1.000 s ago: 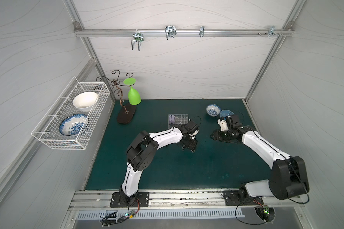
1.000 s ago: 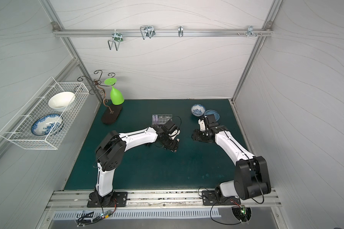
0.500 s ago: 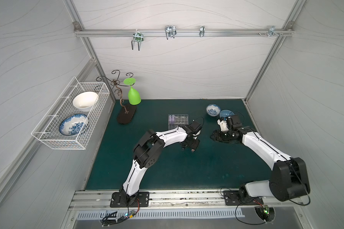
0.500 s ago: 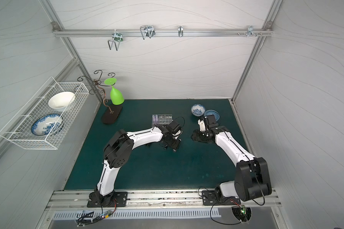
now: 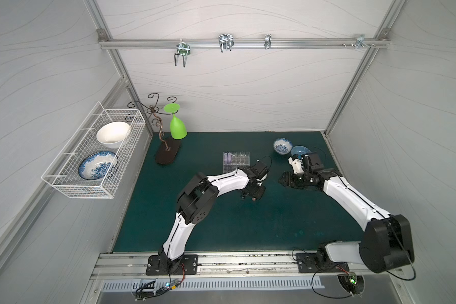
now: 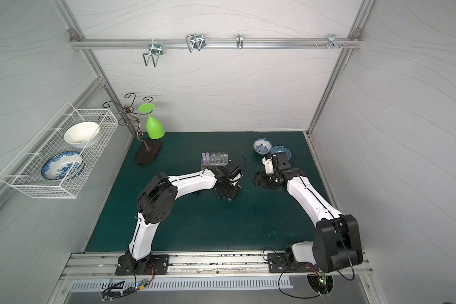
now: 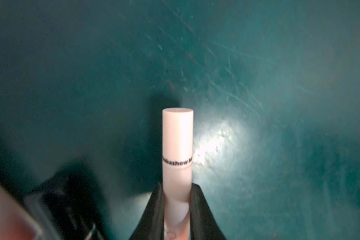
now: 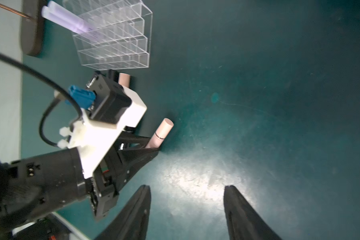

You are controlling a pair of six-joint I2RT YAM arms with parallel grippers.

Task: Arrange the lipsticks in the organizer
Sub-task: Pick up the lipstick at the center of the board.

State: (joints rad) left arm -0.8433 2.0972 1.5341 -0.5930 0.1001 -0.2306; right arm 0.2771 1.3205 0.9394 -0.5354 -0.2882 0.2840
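Observation:
My left gripper (image 7: 177, 197) is shut on a peach-pink lipstick (image 7: 177, 145), which sticks out past the fingertips just above the green mat. The right wrist view shows the same lipstick (image 8: 162, 132) in that gripper. A second peach-pink lipstick (image 8: 124, 80) lies behind the left wrist, near the clear organizer (image 8: 133, 56). Two lilac lipsticks (image 8: 67, 18) stand in the organizer's cells. In both top views the organizer (image 5: 241, 158) (image 6: 220, 158) sits mid-table, with the left gripper (image 5: 253, 197) in front of it. My right gripper (image 8: 187, 193) (image 5: 283, 180) is open with nothing between its fingers, to the right of the left one.
A blue-patterned bowl (image 5: 282, 146) and a blue plate (image 5: 299, 151) sit at the back right, behind the right wrist. A green glass (image 5: 177, 127) hangs on a metal stand (image 5: 168, 155) at the back left. A white wire basket (image 5: 95, 155) with dishes hangs on the left wall.
The left gripper has closed on the peach-pink lipstick, and the left arm has shifted a little to the right. The right arm has barely moved.

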